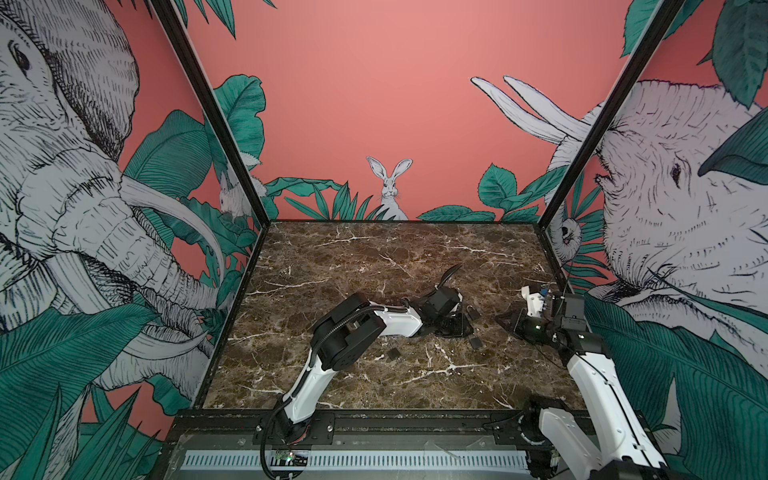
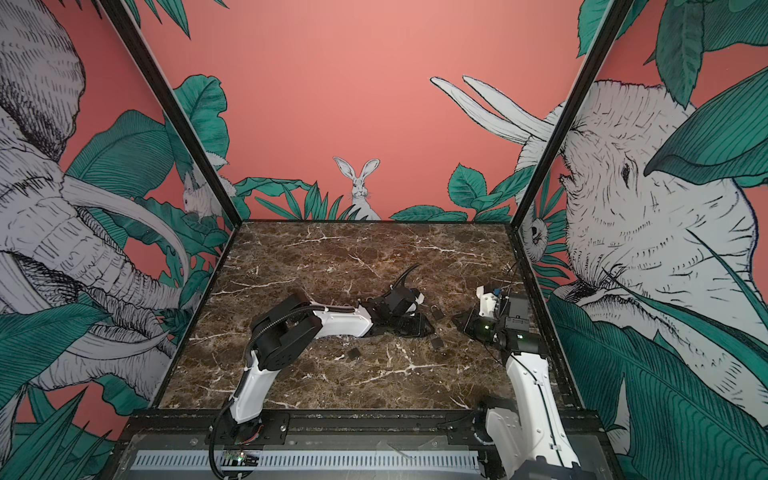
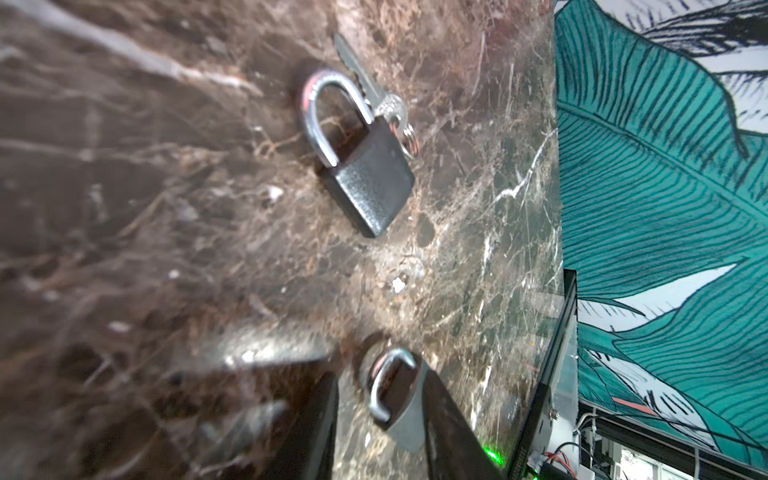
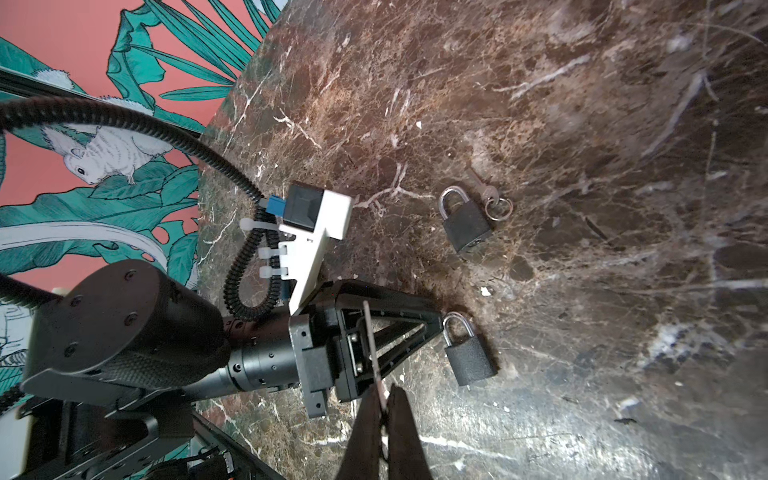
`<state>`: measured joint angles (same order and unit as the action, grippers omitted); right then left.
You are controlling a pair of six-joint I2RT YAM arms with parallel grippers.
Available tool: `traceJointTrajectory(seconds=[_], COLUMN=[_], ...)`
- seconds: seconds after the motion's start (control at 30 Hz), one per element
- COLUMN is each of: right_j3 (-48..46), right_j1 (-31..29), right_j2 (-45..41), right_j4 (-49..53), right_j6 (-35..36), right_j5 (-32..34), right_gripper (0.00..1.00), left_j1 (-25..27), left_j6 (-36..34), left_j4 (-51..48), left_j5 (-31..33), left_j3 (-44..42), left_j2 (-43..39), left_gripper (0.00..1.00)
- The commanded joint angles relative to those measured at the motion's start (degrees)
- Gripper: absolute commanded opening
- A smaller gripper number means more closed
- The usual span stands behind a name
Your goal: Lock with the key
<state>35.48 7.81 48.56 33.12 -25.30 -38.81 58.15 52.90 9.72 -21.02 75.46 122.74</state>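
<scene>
Starting at my front edge of the surface (image 1: 374, 386): a small dark square piece (image 1: 394, 354) lies flat on its own. It's too small in both top views for me to say what it is.

A bit further in, my left end effector (image 4: 437, 328) lies low over the marble, stretched across toward the right side. Its fingers (image 3: 320, 419) are parted a little and nothing is gripped between them. The near padlock (image 4: 469, 357) lies flat just past the fingertips, shackle end toward them. In the left wrist view it sits right up against one finger. That shackle looks latched, with both legs down in the body in the right wrist view.

Over on the right, apart from all that, my right end effector (image 4: 384, 409) is clenched on the key (image 4: 374, 357). I only see it edge-on, as a thin blade sticking out from between the tips and pointing toward the padlocks. It isn't in either lock yet.

Further back, the far padlock (image 3: 370, 183) lies flat with both legs of its shackle down in the body. A second key (image 3: 357, 62) on a small ring (image 3: 409, 141) rests right beside it, on the shackle side.
</scene>
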Motion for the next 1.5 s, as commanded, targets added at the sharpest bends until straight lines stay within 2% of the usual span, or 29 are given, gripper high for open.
traceJointTrajectory(seconds=[0.0,0.27,0.63,1.47], right_j3=[1.11,0.82,0.42,-1.6], right_j1=[-1.15,-7.72,-12.47,-15.38], right_j2=[0.13,2.99,11.92,25.4], right_j4=[3.05,3.21,-0.59,-9.85], right_j6=[2.58,2.53,4.04,3.79], right_j5=[4.06,10.49,18.76,21.12], right_gripper=[0.0,0.0,0.0,0.0], left_j1=[-1.41,-3.02,-3.57,-4.89], left_j6=[-0.74,-4.3,-7.12,-5.88], left_j4=[-0.24,1.29,2.89,4.15], left_j5=[2.11,4.65,7.79,7.77], left_j3=[-2.91,-8.97,-15.42,-18.16], left_j2=[-6.11,-14.74,-24.6,-25.67], left_gripper=[0.37,0.37,0.37,0.37])
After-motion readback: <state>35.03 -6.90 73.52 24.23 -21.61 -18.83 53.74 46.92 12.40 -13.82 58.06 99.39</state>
